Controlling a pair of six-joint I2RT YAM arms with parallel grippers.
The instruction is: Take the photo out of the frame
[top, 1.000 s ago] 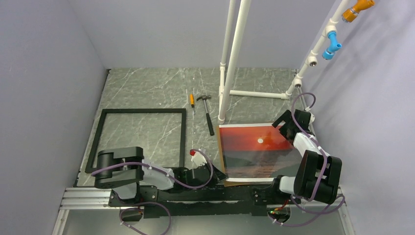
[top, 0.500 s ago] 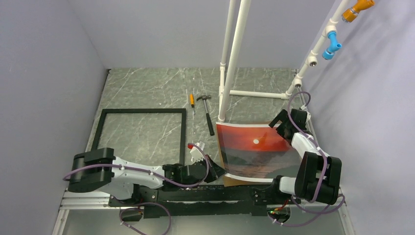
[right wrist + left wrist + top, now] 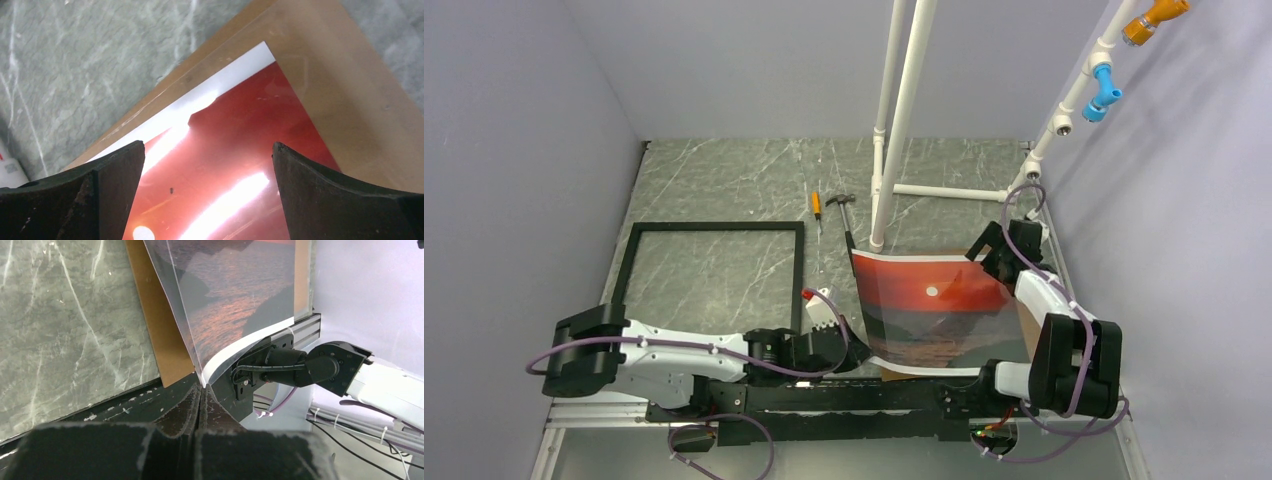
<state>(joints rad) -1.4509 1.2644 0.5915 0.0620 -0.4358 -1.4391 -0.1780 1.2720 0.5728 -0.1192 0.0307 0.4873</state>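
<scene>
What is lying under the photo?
A brown board lies under the photo, showing along its right edge and beside the lifted near-left corner. Most of the board is covered, so anything between them cannot be seen.

Red-orange photo [image 3: 934,300] with white sun and dark sea — black frame [image 3: 724,226], grey white-veined marble table [image 3: 724,170], brown board [image 3: 345,90]

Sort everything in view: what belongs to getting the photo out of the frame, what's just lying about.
Job: the photo, the frame, brown backing board, left gripper pinching the photo's corner, right gripper open over it.
Lying about: hammer, screwdriver, white pipe stand.
</scene>
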